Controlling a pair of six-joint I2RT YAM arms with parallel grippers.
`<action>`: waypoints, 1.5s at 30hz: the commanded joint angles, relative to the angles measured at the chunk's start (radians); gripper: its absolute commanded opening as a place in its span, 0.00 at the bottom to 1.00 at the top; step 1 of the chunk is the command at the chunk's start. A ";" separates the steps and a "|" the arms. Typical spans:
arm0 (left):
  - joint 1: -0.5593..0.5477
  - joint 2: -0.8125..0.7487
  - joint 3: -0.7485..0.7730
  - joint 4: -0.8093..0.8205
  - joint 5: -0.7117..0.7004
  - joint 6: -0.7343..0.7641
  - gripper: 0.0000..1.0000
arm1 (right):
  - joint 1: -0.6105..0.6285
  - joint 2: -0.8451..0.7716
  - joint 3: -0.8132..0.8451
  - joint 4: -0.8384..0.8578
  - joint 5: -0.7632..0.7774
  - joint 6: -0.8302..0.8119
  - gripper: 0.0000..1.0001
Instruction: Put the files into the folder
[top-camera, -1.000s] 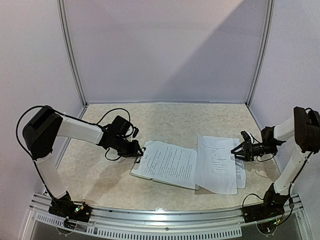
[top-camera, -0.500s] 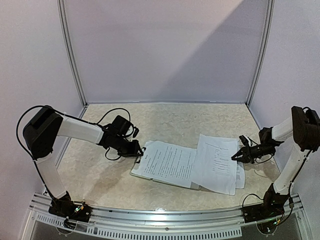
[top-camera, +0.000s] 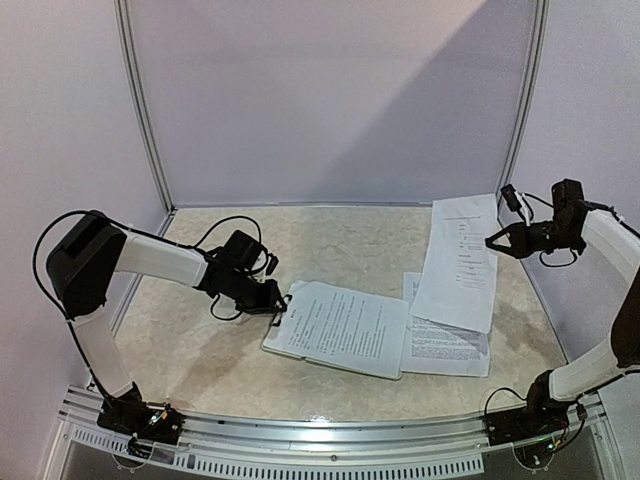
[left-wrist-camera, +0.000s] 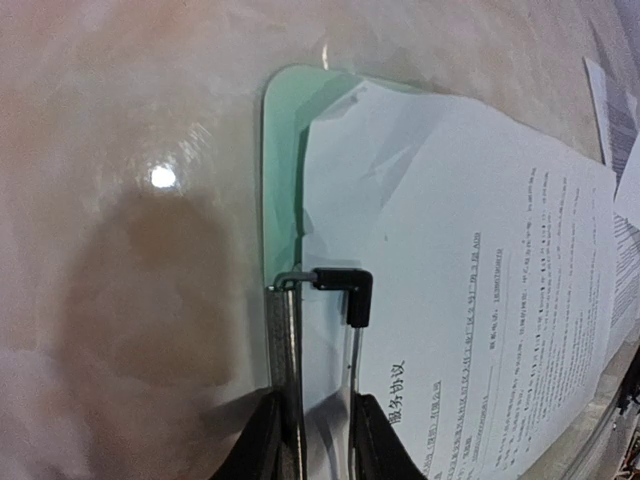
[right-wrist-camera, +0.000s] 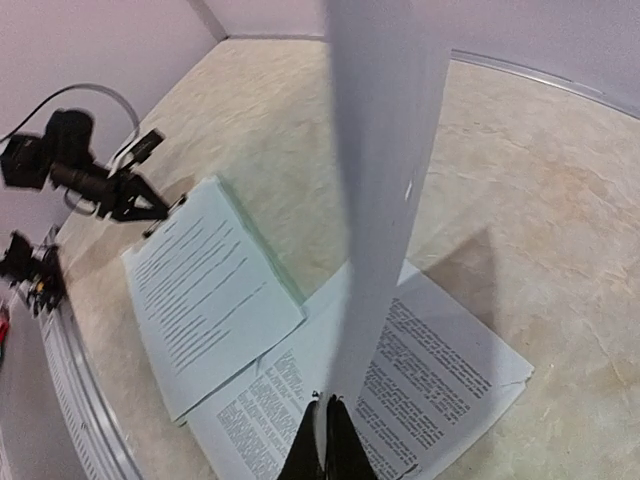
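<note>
We have the right gripper (top-camera: 492, 241) pinched on one sheet (top-camera: 460, 262), held off the desk (top-camera: 330, 240) at upper right of the frame. Left gripper (left-wrist-camera: 315, 445) is clamped narrow on the clip (left-wrist-camera: 345, 290) of the folder (left-wrist-camera: 280, 170) at centre, second sheet (top-camera: 340, 325) lying on it. Third sheet (top-camera: 450, 348) lies flat at lower right.

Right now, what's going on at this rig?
The right claw holds one printed sheet up in the air at the table's right side. The left claw pinches the black clip of the green folder, which has a second sheet lying on it. More loose files lie on the table beside the folder.
</note>
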 joint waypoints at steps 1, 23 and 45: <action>-0.020 0.058 -0.014 -0.095 0.026 0.005 0.00 | 0.092 0.016 0.096 -0.330 -0.138 -0.270 0.00; -0.022 0.054 -0.022 -0.095 0.018 0.005 0.00 | 0.709 0.160 0.346 -0.682 -0.182 -0.324 0.00; -0.020 0.052 0.005 -0.144 -0.007 0.019 0.00 | 0.838 0.165 0.365 -0.682 -0.255 -0.258 0.00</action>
